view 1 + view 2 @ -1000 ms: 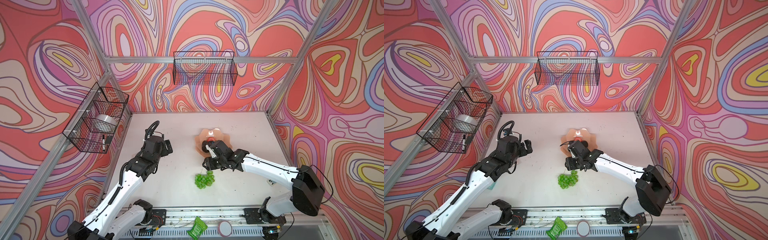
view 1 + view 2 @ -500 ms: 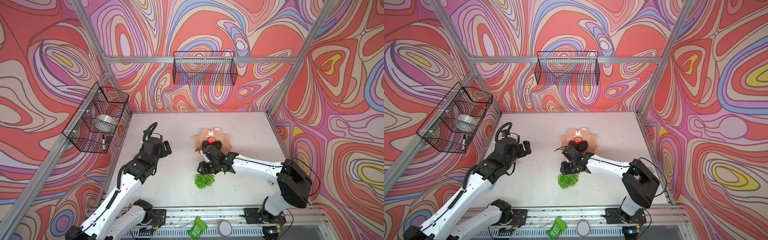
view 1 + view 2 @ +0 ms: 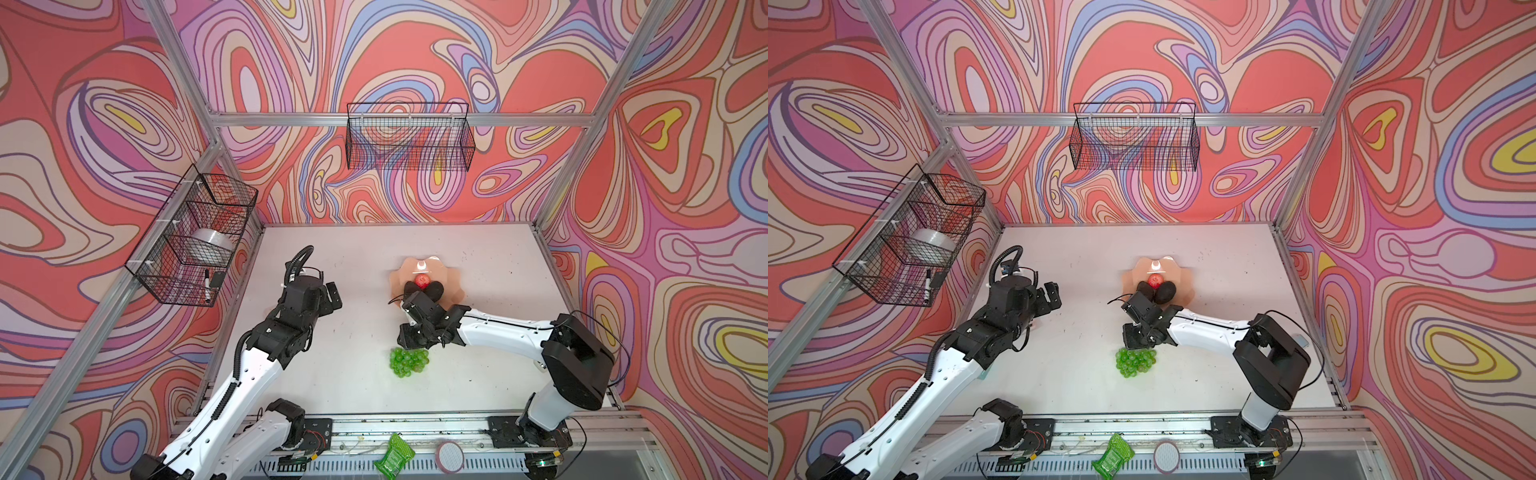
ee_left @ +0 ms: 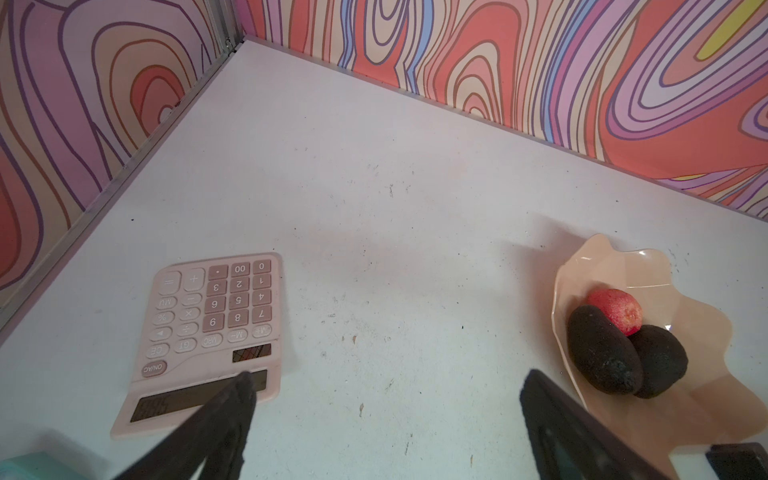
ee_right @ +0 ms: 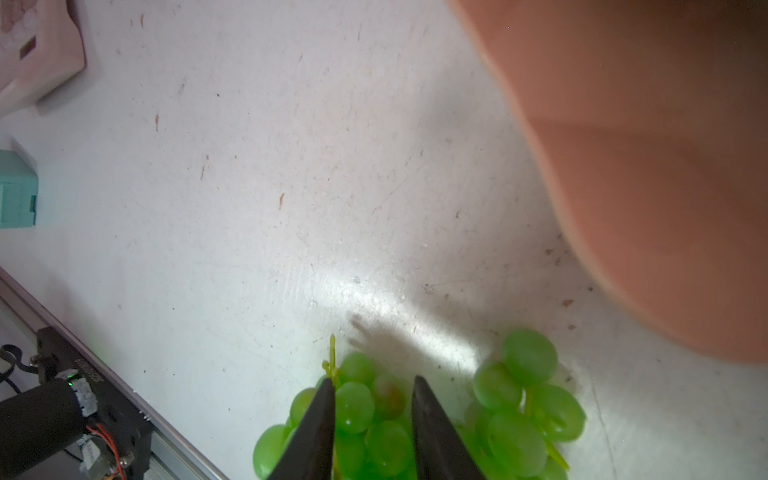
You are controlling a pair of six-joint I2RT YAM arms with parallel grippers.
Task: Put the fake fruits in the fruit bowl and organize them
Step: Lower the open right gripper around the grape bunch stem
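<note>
We are seeing the fruit bowl (image 3: 454, 277) sitting on the white table (image 3: 490, 374) in both top views. 3 of the fake fruits are already lying inside it. 1 red apple (image 3: 1155, 281) is sitting toward the bowl's far side. 2 dark avocados (image 4: 600, 349) are leaning against each other and touching the apple on the bowl's near side.

The green grapes (image 3: 408, 361) are lying on the table outside the bowl, near it on the side facing the arm bases. The right gripper (image 5: 374, 380) is reaching down over the edge of the bunch nearest the bowl. Its fingers (image 5: 316, 432) are standing close together with a few grapes between them. We cannot tell whether they are pressing on the grapes, and the bunch is resting on the table.

The left gripper (image 4: 386, 376) is hanging well apart from the bowl on the left arm's side, with its jaws spread wide and holding nothing. A pink calculator (image 4: 216, 324) is lying on the table beside that gripper, on the side away from the bowl.
</note>
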